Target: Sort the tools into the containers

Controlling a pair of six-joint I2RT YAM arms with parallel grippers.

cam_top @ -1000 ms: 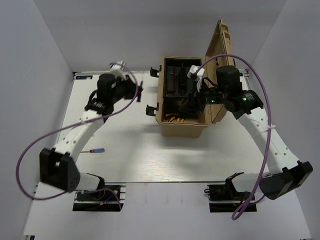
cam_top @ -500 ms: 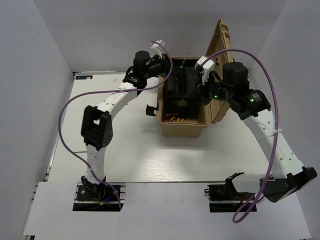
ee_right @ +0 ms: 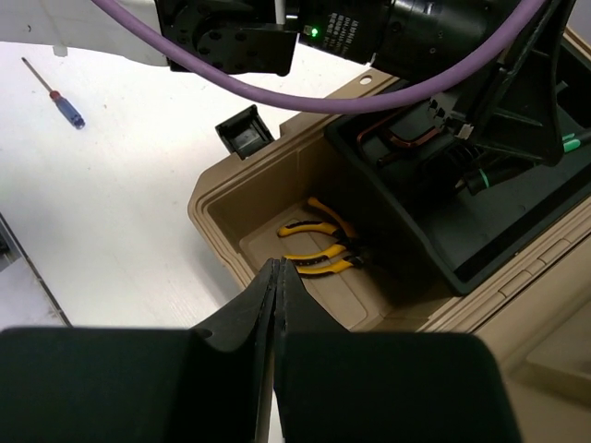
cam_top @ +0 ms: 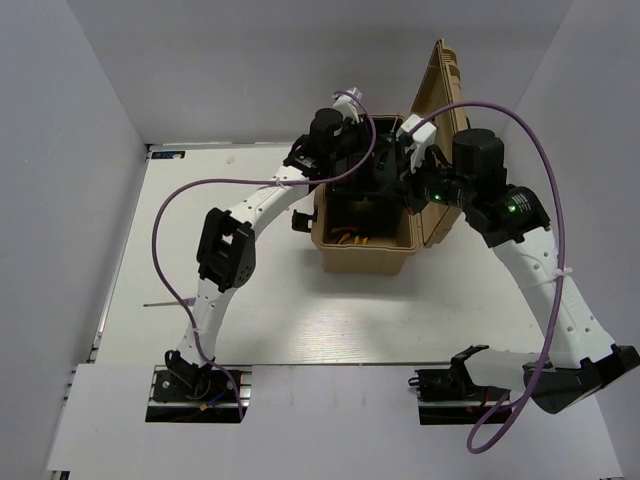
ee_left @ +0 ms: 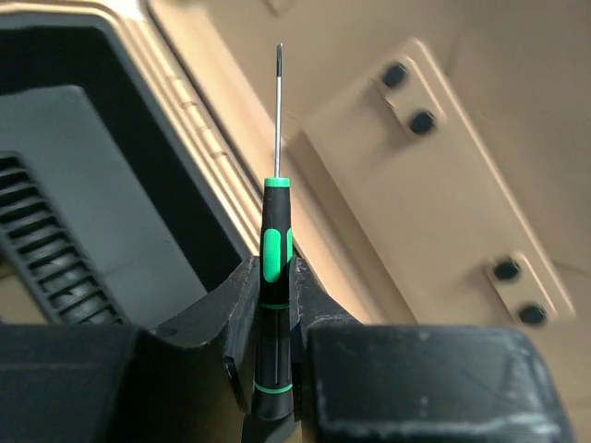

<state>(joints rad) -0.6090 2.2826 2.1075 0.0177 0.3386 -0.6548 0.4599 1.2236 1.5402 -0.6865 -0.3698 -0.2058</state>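
Top external: white table (cam_top: 260, 300) w/ tan toolbox (cam_top: 365, 258), white walls (cam_top: 200, 70).

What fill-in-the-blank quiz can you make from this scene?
1. The left gripper holds a screwdriver with a ___ handle.
2. The right gripper is ___ and empty.
3. Inside the toolbox lie pliers with ___ handles.
4. Its lid stands ___.
Missing words: green; shut; yellow; open.
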